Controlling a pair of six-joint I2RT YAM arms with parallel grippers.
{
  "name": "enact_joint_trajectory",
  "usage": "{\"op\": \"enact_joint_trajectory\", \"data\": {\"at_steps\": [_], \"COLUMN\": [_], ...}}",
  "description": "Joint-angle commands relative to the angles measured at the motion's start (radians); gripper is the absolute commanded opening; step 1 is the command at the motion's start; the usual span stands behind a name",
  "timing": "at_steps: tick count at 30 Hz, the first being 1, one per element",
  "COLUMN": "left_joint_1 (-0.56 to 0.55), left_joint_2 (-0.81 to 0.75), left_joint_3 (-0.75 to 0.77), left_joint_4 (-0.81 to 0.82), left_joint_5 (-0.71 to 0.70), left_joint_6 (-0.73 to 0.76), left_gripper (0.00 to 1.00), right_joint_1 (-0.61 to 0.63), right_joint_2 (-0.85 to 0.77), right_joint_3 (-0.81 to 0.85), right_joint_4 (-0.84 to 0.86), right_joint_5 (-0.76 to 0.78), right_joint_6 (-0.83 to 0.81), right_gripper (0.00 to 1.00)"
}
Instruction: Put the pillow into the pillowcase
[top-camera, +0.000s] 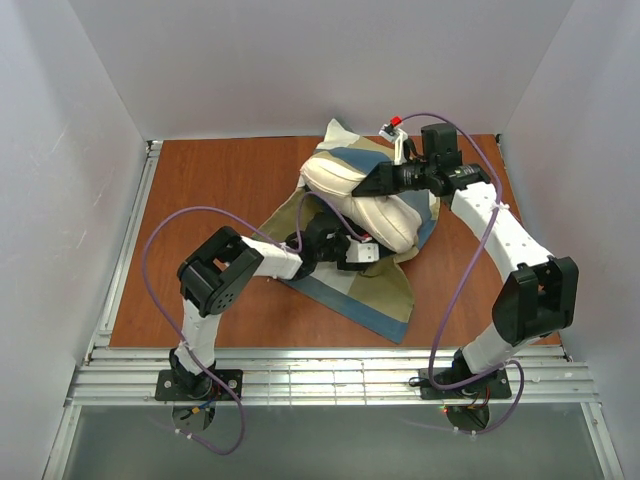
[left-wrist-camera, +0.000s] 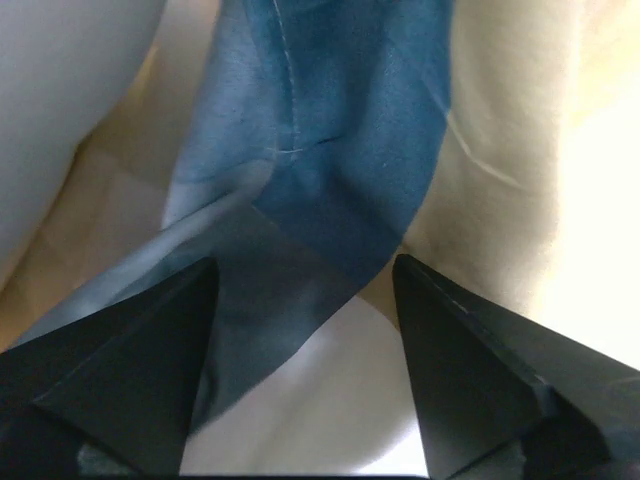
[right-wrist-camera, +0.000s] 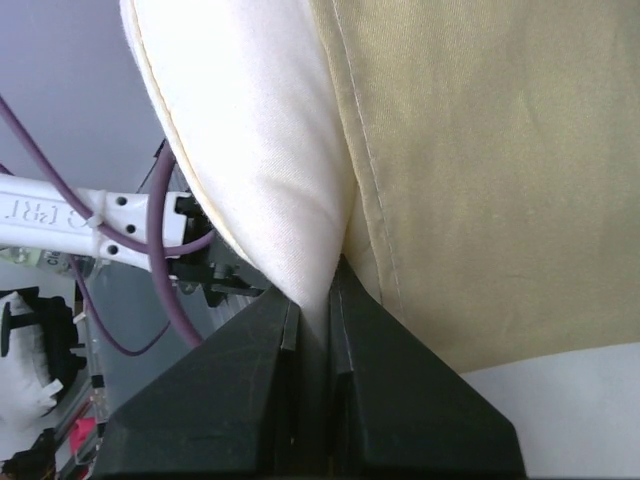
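The cream-white pillow (top-camera: 345, 180) lies humped at the back middle of the table, partly wrapped by the blue, tan and cream pillowcase (top-camera: 372, 292), which spreads out under it toward the front. My right gripper (top-camera: 377, 184) is shut on a cream fold of the pillow (right-wrist-camera: 250, 150), with the tan pillowcase cloth (right-wrist-camera: 480, 150) right beside its jaws (right-wrist-camera: 315, 290). My left gripper (top-camera: 343, 238) is pushed in at the pillow's front side. Its jaws (left-wrist-camera: 302, 268) stand wide open, with blue pillowcase cloth (left-wrist-camera: 330, 150) close in front of them. The pillow's heart mark is hidden.
The brown wooden table (top-camera: 220, 190) is boxed in by white walls on three sides. An aluminium rail (top-camera: 330, 375) runs along the front edge. Purple cables (top-camera: 160, 235) loop off both arms. A small red-tipped connector (top-camera: 395, 122) sits on the right arm's wrist camera.
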Motion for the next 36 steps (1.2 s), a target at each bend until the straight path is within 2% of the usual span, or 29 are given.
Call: {"op": "enact_joint_trajectory", "data": {"at_steps": [1, 5, 8, 11, 13, 17, 22, 25, 27, 28, 29, 30, 32, 33, 35, 36], "left_joint_1": [-0.005, -0.005, -0.009, -0.05, -0.075, -0.129, -0.149, -0.149, -0.149, -0.149, -0.149, -0.149, -0.149, -0.149, -0.149, -0.147], "left_joint_2": [0.024, 0.038, -0.032, -0.126, -0.161, -0.165, -0.085, -0.056, -0.043, -0.037, -0.022, -0.02, -0.045, -0.06, -0.103, -0.126], "left_joint_3": [0.076, 0.11, 0.034, -0.072, -0.133, -0.126, -0.036, -0.006, 0.01, 0.035, 0.068, 0.095, 0.106, 0.094, 0.078, 0.067], "left_joint_4": [-0.13, -0.212, -0.197, -0.047, 0.111, 0.252, 0.158, 0.121, 0.099, 0.052, -0.061, -0.088, -0.196, -0.236, -0.331, -0.441], "left_joint_5": [0.049, 0.063, 0.15, 0.114, 0.071, -0.031, -0.013, 0.049, 0.072, 0.119, 0.141, 0.155, 0.207, 0.224, 0.262, 0.277], "left_joint_6": [0.026, 0.021, 0.076, 0.086, 0.081, 0.044, 0.054, 0.047, 0.04, 0.037, 0.034, 0.011, 0.011, 0.044, 0.086, 0.109], "left_gripper": [0.66, 0.66, 0.71, 0.73, 0.73, 0.75, 0.76, 0.77, 0.7, 0.63, 0.52, 0.46, 0.38, 0.3, 0.22, 0.18], "right_joint_1": [0.002, 0.002, 0.002, 0.002, 0.002, 0.002, 0.003, 0.003, 0.005, 0.002, 0.002, 0.002, -0.009, -0.018, -0.038, -0.056], "right_joint_2": [-0.073, -0.108, -0.12, -0.12, -0.117, -0.116, -0.129, -0.146, -0.154, -0.159, -0.157, -0.156, -0.151, -0.143, -0.133, -0.125], "right_joint_3": [-0.022, -0.078, -0.114, -0.108, -0.095, -0.075, -0.117, -0.15, -0.167, -0.178, -0.172, -0.167, -0.169, -0.169, -0.16, -0.132], "right_joint_4": [0.083, 0.105, 0.136, 0.177, 0.22, 0.286, 0.405, 0.458, 0.522, 0.545, 0.55, 0.545, 0.532, 0.518, 0.44, 0.379], "right_joint_5": [-0.138, -0.167, -0.187, -0.204, -0.215, -0.235, -0.267, -0.276, -0.288, -0.294, -0.296, -0.299, -0.296, -0.296, -0.273, -0.258], "right_joint_6": [0.11, 0.149, 0.179, 0.214, 0.257, 0.329, 0.459, 0.508, 0.574, 0.597, 0.597, 0.585, 0.564, 0.524, 0.44, 0.38], "right_gripper": [0.01, 0.01, 0.01, 0.01, 0.01, 0.01, 0.01, 0.01, 0.01, 0.01, 0.01, 0.01, 0.01, 0.01, 0.01, 0.01]}}
